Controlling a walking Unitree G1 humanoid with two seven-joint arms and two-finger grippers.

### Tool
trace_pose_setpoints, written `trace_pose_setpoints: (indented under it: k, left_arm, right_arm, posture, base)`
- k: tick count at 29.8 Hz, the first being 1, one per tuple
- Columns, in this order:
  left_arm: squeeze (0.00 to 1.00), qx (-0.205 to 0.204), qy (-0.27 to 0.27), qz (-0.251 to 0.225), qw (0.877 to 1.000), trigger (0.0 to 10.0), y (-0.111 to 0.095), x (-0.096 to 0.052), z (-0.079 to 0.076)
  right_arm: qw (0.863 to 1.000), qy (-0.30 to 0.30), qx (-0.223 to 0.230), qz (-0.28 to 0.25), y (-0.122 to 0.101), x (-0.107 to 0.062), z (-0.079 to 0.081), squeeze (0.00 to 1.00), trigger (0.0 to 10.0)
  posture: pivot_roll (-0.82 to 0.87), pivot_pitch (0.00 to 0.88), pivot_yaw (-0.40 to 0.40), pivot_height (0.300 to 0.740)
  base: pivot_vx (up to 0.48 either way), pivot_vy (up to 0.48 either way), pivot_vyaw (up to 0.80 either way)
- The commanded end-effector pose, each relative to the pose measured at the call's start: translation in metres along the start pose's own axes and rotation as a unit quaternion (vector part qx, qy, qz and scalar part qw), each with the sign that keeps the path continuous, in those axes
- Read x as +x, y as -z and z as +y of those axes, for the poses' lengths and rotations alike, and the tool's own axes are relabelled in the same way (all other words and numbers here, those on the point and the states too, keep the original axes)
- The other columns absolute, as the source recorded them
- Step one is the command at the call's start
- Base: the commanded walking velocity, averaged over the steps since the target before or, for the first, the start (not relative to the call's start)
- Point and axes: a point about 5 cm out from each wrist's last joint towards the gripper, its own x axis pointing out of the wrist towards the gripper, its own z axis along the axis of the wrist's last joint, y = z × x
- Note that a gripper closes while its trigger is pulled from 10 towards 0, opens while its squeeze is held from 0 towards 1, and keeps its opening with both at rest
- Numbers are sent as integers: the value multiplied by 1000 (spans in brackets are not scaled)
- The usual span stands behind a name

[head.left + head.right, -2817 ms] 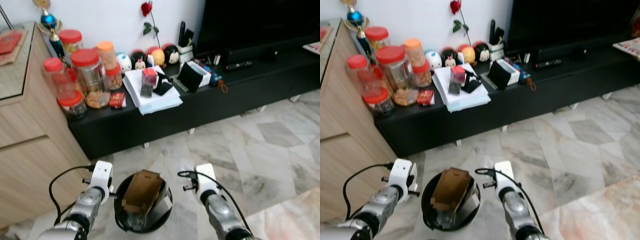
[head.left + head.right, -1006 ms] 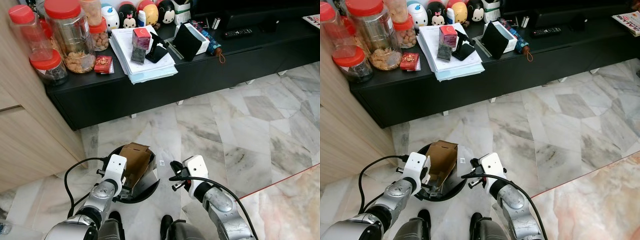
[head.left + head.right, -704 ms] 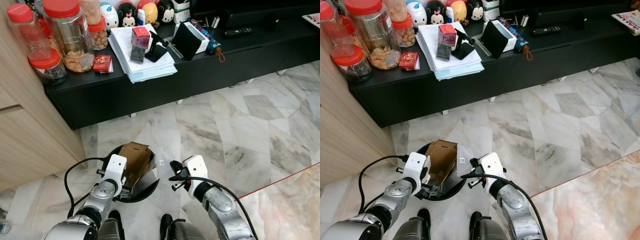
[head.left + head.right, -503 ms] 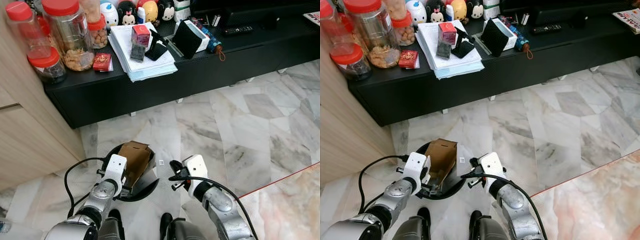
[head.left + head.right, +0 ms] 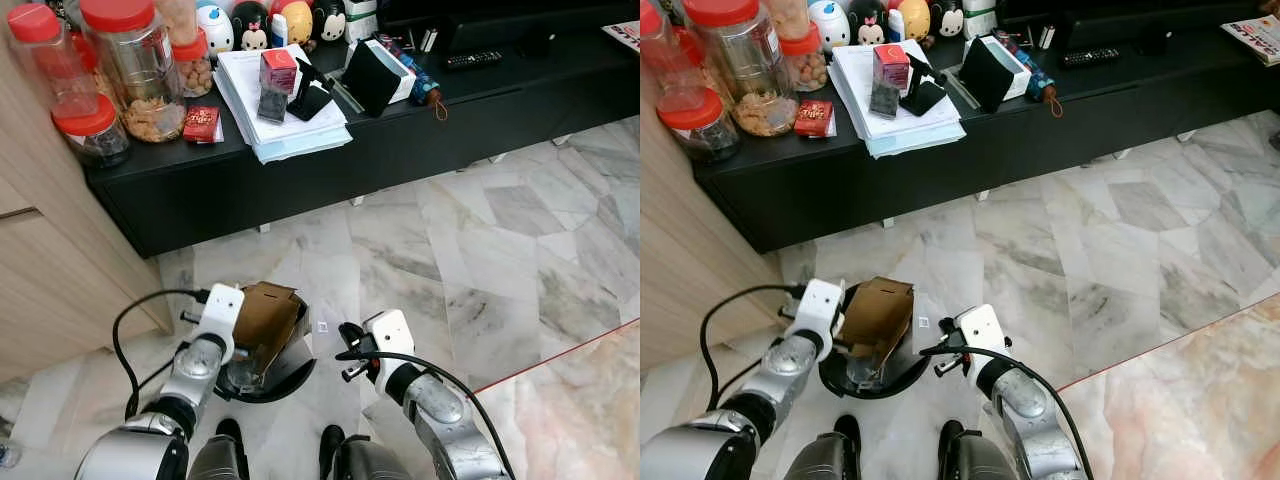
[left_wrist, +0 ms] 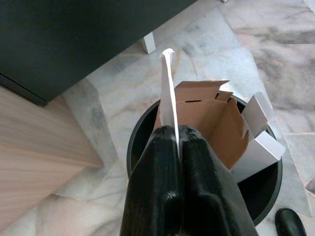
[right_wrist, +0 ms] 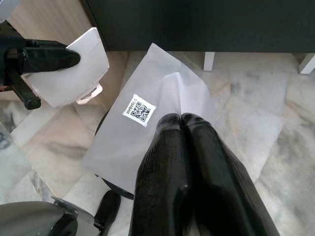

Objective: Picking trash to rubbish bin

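A black round rubbish bin (image 5: 297,367) stands on the marble floor just before my feet. A brown cardboard box (image 5: 268,318) sticks up out of it, with a white box (image 6: 256,147) beside it. My left gripper (image 6: 178,130) is shut on a thin white sheet (image 6: 169,93), seen edge-on, over the bin's left rim. My right gripper (image 7: 181,118) is shut on a white sheet with a QR label (image 7: 147,113), held at the bin's right side (image 5: 923,312). The right wrist view also shows the left gripper's white sheet (image 7: 74,66).
A low black console (image 5: 300,175) runs along the far side, loaded with red-lidded jars (image 5: 130,60), a paper stack (image 5: 285,110) and small boxes. A wooden cabinet (image 5: 50,290) stands at the left. My feet (image 5: 330,445) are right below the bin.
My left arm has come down and drawn a little to the left and away from me, with its sheet now lower over the bin's rim. The right gripper has moved too, at about the same height.
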Motion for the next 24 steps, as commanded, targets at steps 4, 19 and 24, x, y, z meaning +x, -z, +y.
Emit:
trace_pose_setpoints:
  k: [4,19,24]
  left_arm:
    - [0,-1,5,24,1000,10000,14,-5,-7]
    - [1000,11,-4,10,1000,10000,9,-3,-4]
    - [1000,10,-4,9,1000,10000,9,-3,-4]
  right_arm:
    - [1000,3,11,9,4,-4,2,0,10000]
    - [1000,4,11,9,5,-5,3,0,10000]
    - [1000,3,13,11,5,-6,4,0,10000]
  posture:
    - [16,293,-127,740]
    - [14,295,-127,740]
    - [13,304,-131,740]
  base:
    - [0,0,0]
    - [0,0,0]
    - [0,0,0]
